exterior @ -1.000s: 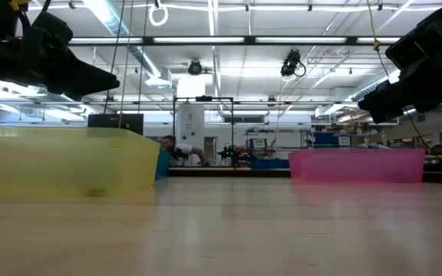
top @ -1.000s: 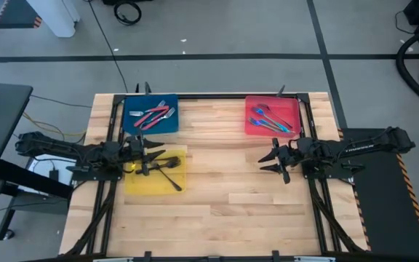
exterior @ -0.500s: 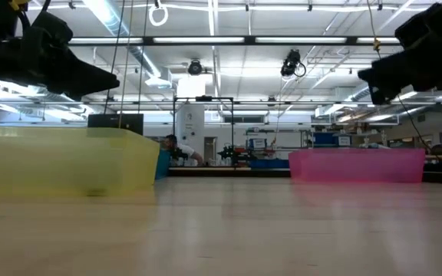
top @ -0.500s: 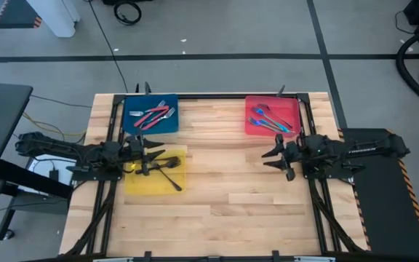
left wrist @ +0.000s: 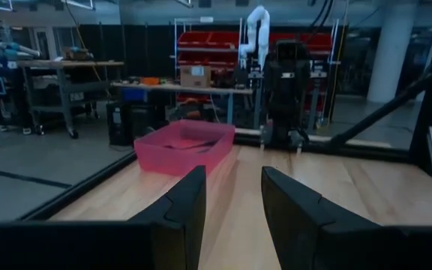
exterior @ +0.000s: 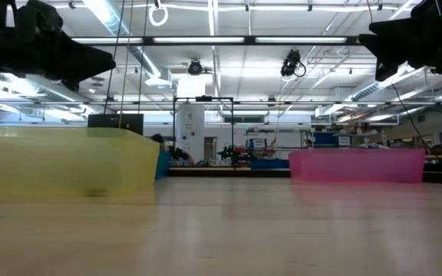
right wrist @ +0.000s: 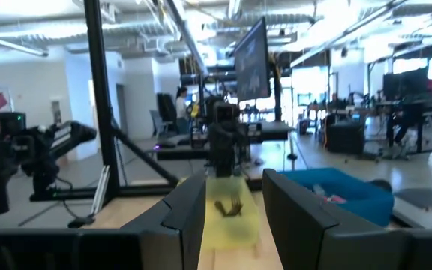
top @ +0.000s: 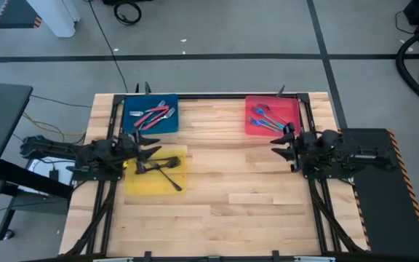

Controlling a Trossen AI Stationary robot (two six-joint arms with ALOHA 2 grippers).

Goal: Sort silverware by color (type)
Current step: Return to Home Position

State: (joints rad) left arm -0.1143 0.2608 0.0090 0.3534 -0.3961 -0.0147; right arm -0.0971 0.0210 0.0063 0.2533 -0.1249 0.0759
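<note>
Work surface: a light wooden slatted table (top: 238,189) carrying three flat plastic trays.

1. Left gripper (top: 152,148): raised clear of the table, above the edge of the yellow tray (top: 138,183) that faces the blue tray (top: 131,124). Its two dark fingers stand apart with a plain gap between them and hold nothing (the left wrist view shows bare table through the gap).
2. Right gripper (top: 281,143): raised, just beside the red tray (top: 253,129), at the edge of that tray that faces the table's middle. Its fingers are likewise spread and empty.

Silverware location:
- Red-handled forks with silver heads (top: 153,114): lying crossed in the blue tray, at the table's far left corner.
- Bright blue slim forks (top: 270,120): lying in a loose bundle in the red tray, at the far right corner.
- Dark grey-black forks (top: 167,171): lying in the yellow tray, just in front of the blue tray.

The exact count per tray cannot be told. In the low view both arms hang at the top corners, well above the tray walls.
</note>
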